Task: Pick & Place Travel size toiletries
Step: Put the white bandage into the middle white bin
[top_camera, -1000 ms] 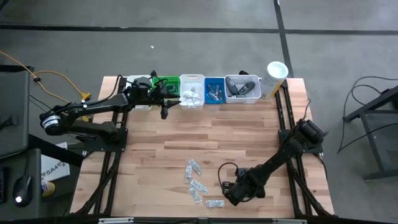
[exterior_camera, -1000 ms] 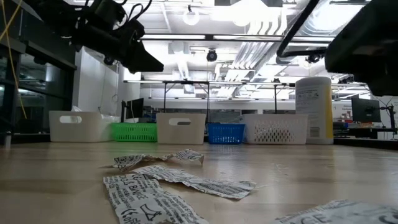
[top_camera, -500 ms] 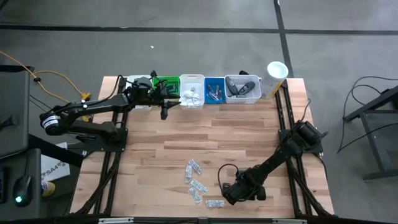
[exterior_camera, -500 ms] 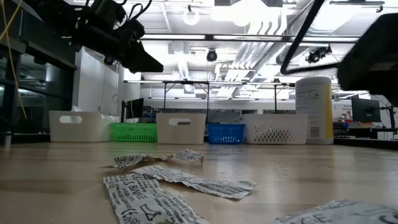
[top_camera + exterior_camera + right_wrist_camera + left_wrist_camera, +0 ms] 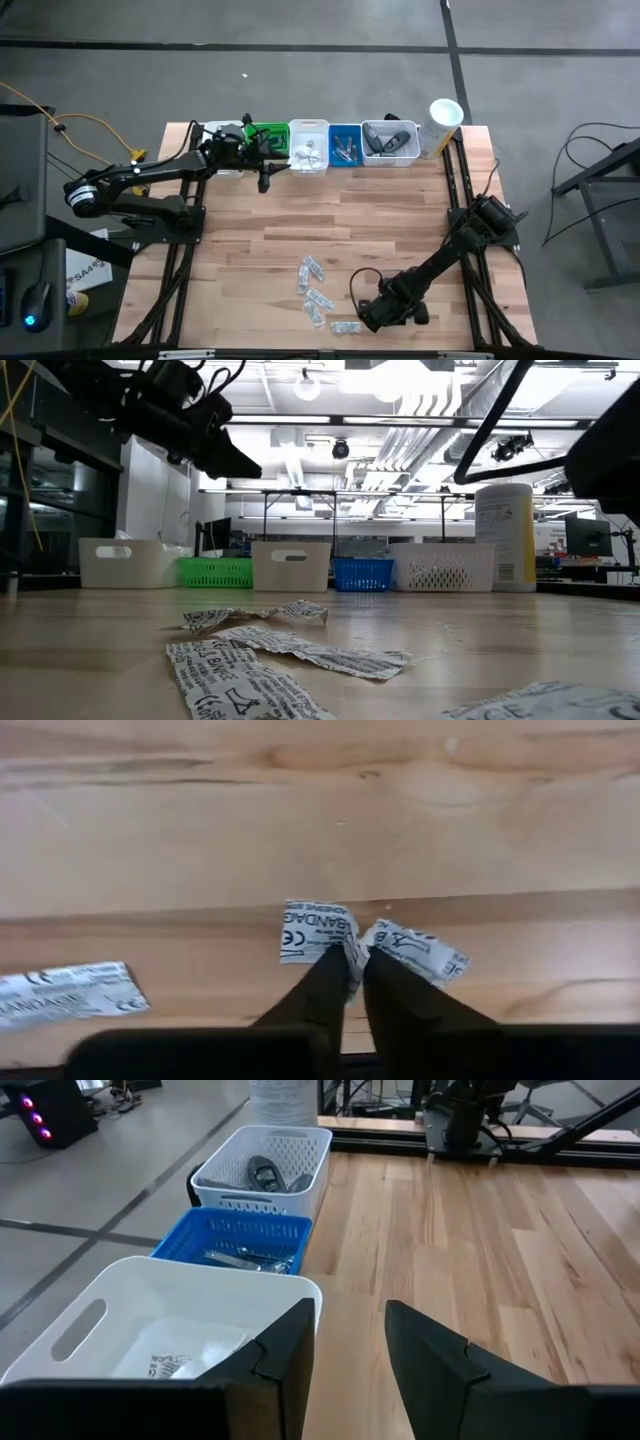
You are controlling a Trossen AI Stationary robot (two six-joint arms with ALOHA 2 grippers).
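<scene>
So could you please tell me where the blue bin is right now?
In the high view the blue bin sits at the table's far edge, between two white bins.

my work surface is a wooden table; a row of bins and a tall white canister stand along its far edge, printed sachets lie scattered near its front edge

White printed paper sachets scattered flat near the surface's front edge, one crumpled sachet pinched up at its middle, more toiletries in the back-edge bins
</scene>
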